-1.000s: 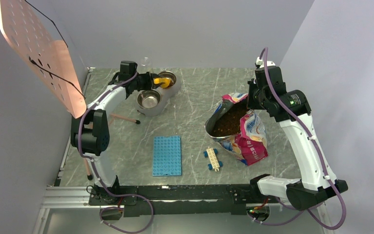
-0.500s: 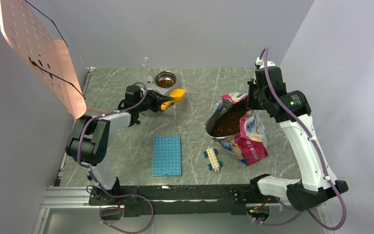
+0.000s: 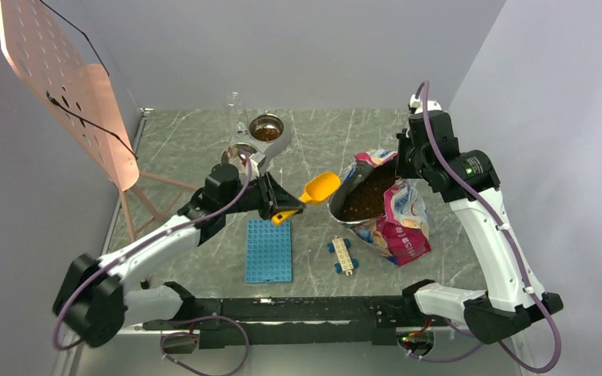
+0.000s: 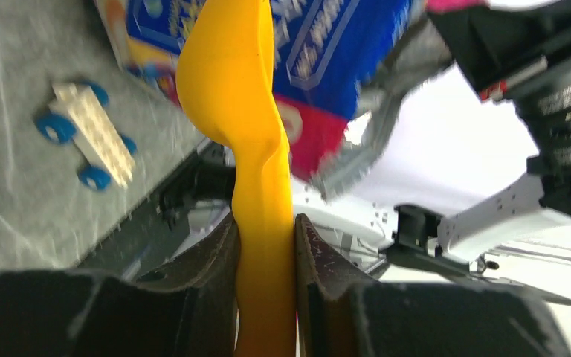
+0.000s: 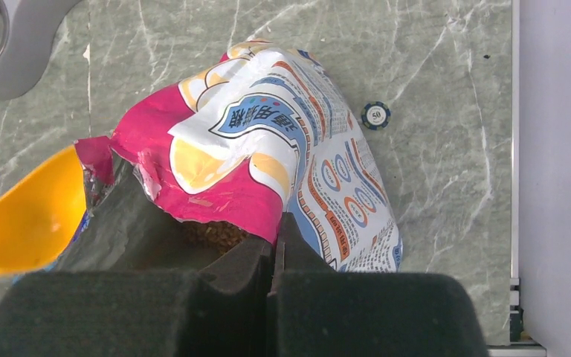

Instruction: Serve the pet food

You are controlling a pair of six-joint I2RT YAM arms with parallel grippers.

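left end effector (image 3: 284, 206): clamped on yellow scoop (image 3: 319, 187), which is held beside the bag mouth | right end effector (image 5: 275, 249): clamped on bag (image 3: 404, 225) rim | pet food (image 3: 368, 197): contained in the open bag on tabletop (image 3: 313, 145)

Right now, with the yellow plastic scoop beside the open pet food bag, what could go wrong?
1. The left gripper pinches only the narrow handle of the yellow plastic scoop; once loaded, it may twist or slip.
2. The scoop's bowl is at the rim of the glossy pink, white and blue bag; pushing it could pull the thin edge from the shut right gripper and fold the mouth over the brown kibble.
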